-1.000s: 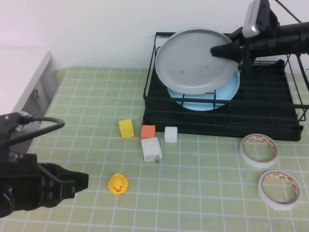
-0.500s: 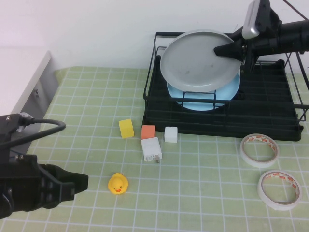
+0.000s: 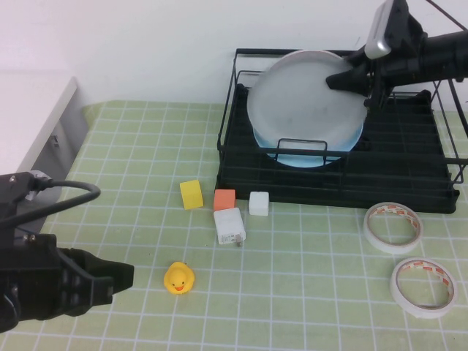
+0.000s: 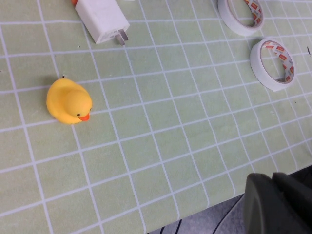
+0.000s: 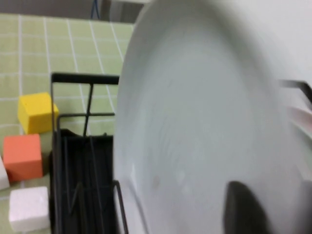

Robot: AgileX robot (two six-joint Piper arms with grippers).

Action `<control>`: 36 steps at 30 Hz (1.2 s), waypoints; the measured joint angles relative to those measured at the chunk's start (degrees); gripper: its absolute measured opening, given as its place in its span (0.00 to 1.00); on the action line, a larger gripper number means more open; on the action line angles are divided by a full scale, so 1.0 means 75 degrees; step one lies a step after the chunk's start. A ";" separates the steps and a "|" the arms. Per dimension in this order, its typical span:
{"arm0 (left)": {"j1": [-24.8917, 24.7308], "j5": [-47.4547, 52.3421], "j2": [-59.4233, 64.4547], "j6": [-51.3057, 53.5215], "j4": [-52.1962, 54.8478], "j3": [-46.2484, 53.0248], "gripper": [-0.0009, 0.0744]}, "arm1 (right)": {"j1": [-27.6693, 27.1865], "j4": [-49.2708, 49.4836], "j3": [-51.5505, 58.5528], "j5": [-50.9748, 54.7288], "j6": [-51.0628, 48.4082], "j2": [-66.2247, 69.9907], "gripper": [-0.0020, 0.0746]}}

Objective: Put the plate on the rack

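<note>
Left gripper (image 3: pixel 121 276) idling high at near-left, fingers possibly closed, holding nothing. Plate (image 3: pixel 306 102) standing nearly upright over rack (image 3: pixel 395 175), covering a light blue plate (image 3: pixel 307 159). Right gripper (image 3: pixel 349 79) opening at plate's right rim.

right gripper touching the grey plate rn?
Touching. In the high view the right gripper is opening on the plate at its upper right rim, with the plate tilted over the rack. The left gripper sits near the duck.
</note>
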 joint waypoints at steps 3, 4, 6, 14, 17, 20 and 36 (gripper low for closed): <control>0.0000 0.0000 0.0000 0.0000 0.0000 0.0000 0.01 | 0.0000 -0.0234 0.0000 -0.0096 0.0325 0.0000 0.50; 0.0000 0.0000 0.0000 0.0017 0.0000 0.0000 0.01 | 0.0000 -0.0275 0.0000 -0.0111 0.0455 0.0000 0.55; 0.0000 0.0000 0.0000 0.0029 0.0000 0.0000 0.01 | 0.0000 -0.0321 0.0000 -0.0128 0.0681 0.0000 0.60; 0.0000 0.0048 -0.0182 0.0029 0.0318 0.0000 0.01 | -0.0204 -0.0394 0.0014 -0.0034 0.1755 -0.0599 0.55; 0.0000 0.0254 -0.0640 -0.0094 0.0688 0.0000 0.01 | -0.0364 -0.0394 0.0014 0.0218 0.2291 -0.1215 0.45; 0.0000 0.0378 -0.1320 -0.0581 0.1251 0.0000 0.01 | -0.0566 -0.0394 0.0014 0.0678 0.3124 -0.1867 0.34; 0.0008 0.0481 -0.5223 -0.2892 0.3167 0.1078 0.01 | -0.1414 -0.1147 0.1479 0.2406 0.5418 -0.5879 0.04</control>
